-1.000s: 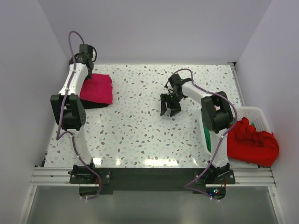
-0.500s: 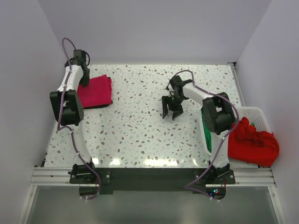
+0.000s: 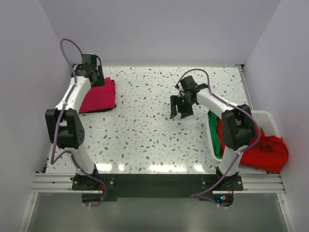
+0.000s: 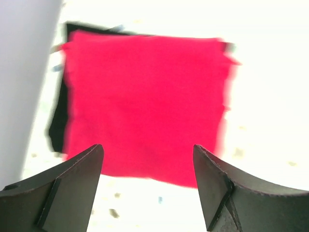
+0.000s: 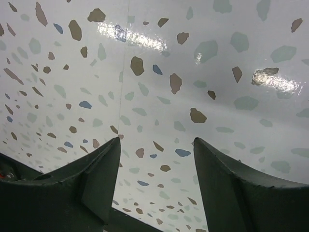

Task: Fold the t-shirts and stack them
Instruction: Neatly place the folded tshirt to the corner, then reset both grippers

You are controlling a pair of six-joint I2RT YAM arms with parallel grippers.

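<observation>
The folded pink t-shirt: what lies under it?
A black t-shirt, showing only along the edges; the pink t-shirt covers the rest.

1 magenta-pink t-shirt (image 3: pixel 101 96), plain; 1 black t-shirt (image 4: pixel 57 123), plain. Surface of table (image 3: pixel 145 125): white, speckled brown, grey, blue. Lattice basket (image 3: pixel 268 116): white. 1 red t-shirt (image 3: pixel 263 150); 1 green t-shirt (image 3: pixel 214 129).

open tabletop (image 3: pixel 145 121) centre, shirts (image 3: pixel 101 98) left, basket (image 3: pixel 264 115) right

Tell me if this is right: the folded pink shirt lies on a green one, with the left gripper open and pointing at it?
Not quite: the pink shirt lies on a black shirt, not a green one; the left wrist view shows its dark edges peeking out. The left gripper is open and pointing at it.
</observation>
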